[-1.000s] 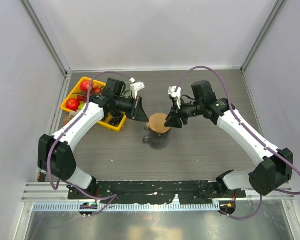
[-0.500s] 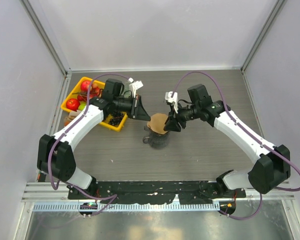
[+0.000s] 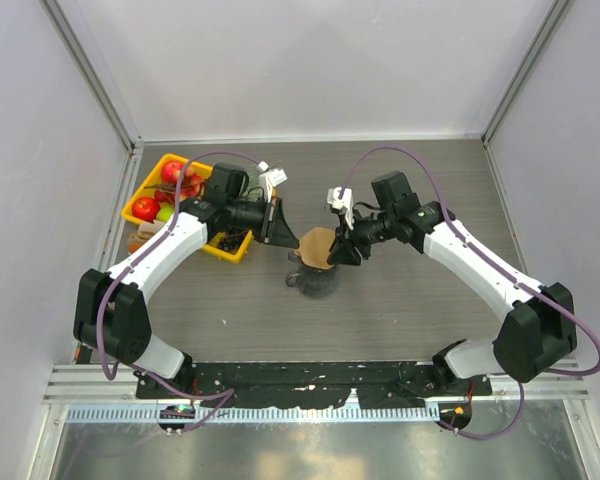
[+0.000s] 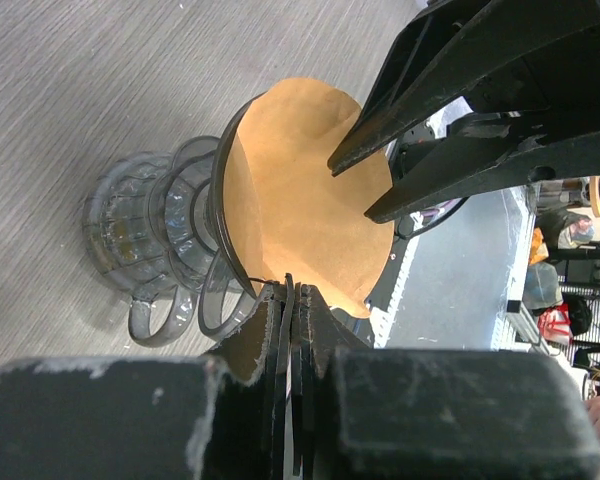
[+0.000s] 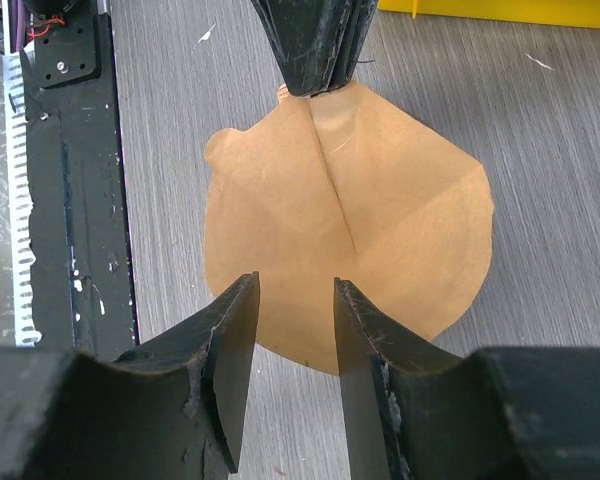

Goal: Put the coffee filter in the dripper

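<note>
The coffee filter, thin creased brown paper, light and floppy, rests in the mouth of the ribbed clear glass dripper on the grey desk. In the right wrist view, the left fingers clench its rim at 12 o'clock; the right fingers stand released at 6. It is best pinched gently at the rim, as it probably crumples easily.

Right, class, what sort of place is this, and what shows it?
Likely a robotics test cell: plain grey panel walls box in a grey wood-grain table, two white robot arms are bolted to its near edge, and a clear ribbed glass dripper with a light-brown paper coffee filter stands as a prop.
</note>
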Controlling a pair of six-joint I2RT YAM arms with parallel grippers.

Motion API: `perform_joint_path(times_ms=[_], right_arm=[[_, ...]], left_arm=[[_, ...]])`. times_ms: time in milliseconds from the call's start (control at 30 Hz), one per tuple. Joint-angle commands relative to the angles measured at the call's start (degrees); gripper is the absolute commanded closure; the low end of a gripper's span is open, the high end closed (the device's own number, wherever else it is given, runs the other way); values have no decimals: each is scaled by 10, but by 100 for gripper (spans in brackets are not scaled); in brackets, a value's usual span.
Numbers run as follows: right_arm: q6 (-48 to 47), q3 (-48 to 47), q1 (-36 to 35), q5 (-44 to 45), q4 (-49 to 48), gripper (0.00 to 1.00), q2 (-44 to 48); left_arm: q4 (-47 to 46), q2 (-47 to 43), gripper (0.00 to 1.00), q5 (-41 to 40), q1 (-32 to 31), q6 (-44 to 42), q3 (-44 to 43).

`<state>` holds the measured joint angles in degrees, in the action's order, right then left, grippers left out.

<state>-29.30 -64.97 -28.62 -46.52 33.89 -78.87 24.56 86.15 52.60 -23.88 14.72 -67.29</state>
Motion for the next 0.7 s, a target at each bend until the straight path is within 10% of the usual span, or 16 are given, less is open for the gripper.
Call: perform_joint_path(times_ms=[0,667], right_arm=[[-16,-2,-5,2,-18,58,-7],[-37,-25,-20,-4,-16,57,28]], left_arm=[[1,-17,100,2,-2,-20,1],[15,-67,98,-19,-10,-79,-21]])
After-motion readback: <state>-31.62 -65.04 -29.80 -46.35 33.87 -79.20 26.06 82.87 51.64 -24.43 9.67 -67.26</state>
